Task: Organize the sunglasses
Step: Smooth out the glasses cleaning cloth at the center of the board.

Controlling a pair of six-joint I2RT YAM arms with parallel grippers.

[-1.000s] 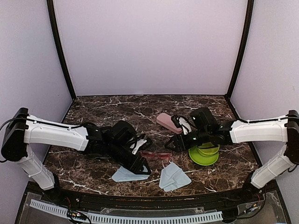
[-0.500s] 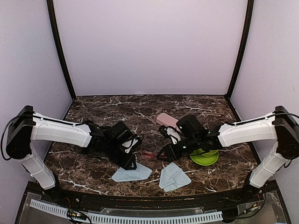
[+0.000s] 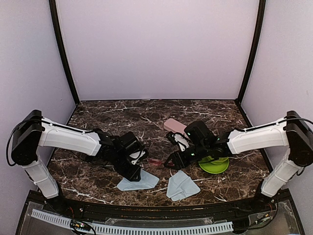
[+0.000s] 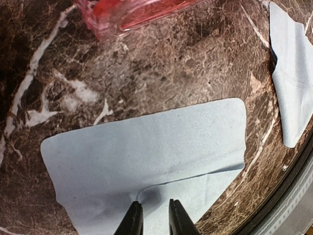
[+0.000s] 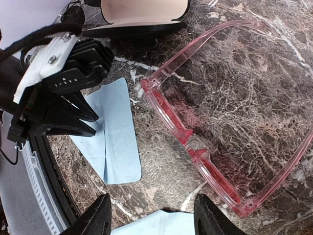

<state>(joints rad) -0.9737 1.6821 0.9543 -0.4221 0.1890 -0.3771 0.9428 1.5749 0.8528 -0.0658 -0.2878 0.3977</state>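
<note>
At the near edge of the marble table (image 3: 98, 117), my left gripper (image 4: 151, 220) has its fingers (image 4: 131, 220) drawn nearly together on a light blue cloth (image 4: 146, 147). No fabric is yet pinched up between the tips, and a crease runs from there toward the cloth's far corner.

My right gripper (image 5: 152, 218) hangs low over the marble with its fingers (image 5: 100, 215) spread wide and nothing between them. The edge of a second cloth (image 3: 181, 186) shows just under them.

Just ahead of those open tips lie the red-pink sunglasses (image 5: 190, 139), flat on the table between my two grippers. Both arms are unfolded and point away from me, and the front bar faces my right fingers.

Farther out stands an open case (image 5: 142, 12) with a pale lining. Beyond it is a closed pink case (image 3: 173, 126). A green plate (image 3: 215, 166) sits to the right, partly under my right arm.
</note>
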